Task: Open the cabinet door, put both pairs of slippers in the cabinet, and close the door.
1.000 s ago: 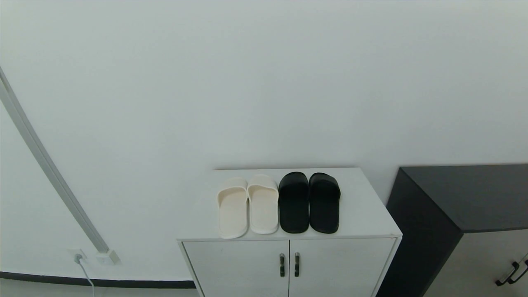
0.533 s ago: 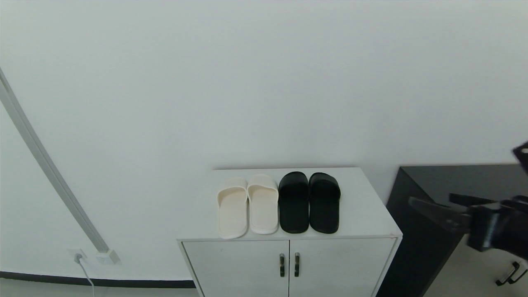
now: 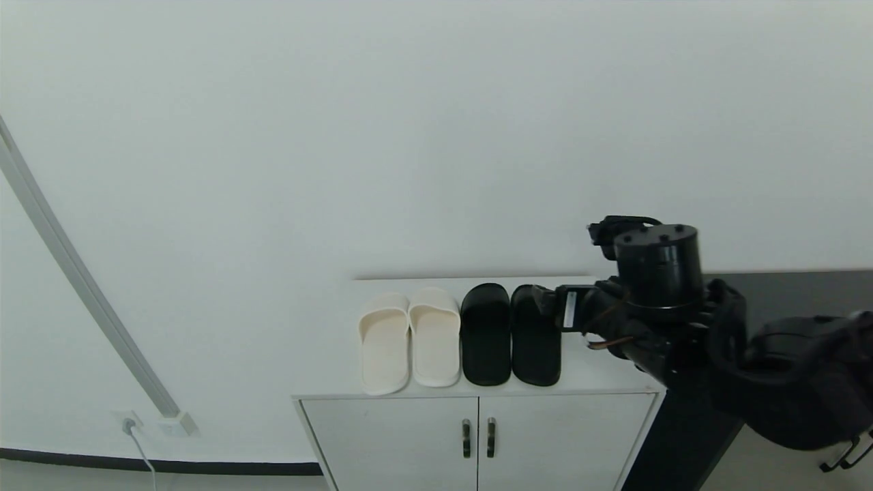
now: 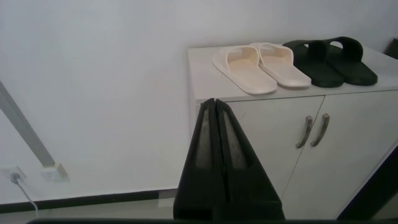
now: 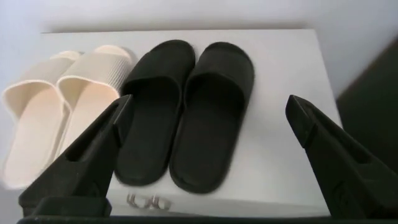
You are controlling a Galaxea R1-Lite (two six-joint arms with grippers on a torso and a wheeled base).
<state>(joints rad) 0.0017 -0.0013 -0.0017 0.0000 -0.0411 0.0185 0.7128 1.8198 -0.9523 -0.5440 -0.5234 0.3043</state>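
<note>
A cream pair of slippers (image 3: 409,341) and a black pair of slippers (image 3: 510,335) lie side by side on top of the white cabinet (image 3: 600,368). Its two doors are shut, with the handles (image 3: 478,438) meeting at the middle. My right gripper (image 3: 549,303) hovers at the right edge of the black pair. In the right wrist view it (image 5: 208,109) is open, its fingers spread over the black slippers (image 5: 186,112). My left gripper (image 4: 216,102) is shut and empty, held low and away from the cabinet (image 4: 261,124), off its left front.
A black cabinet (image 3: 818,293) stands right of the white one, with its handles (image 3: 846,453) at the lower right. A grey conduit (image 3: 68,273) runs down the wall to a socket (image 3: 129,426) with a cable on the left.
My right arm came in from the right edge and swung left over the cabinet top, ending beside the black slippers. Slippers and doors have not moved.
</note>
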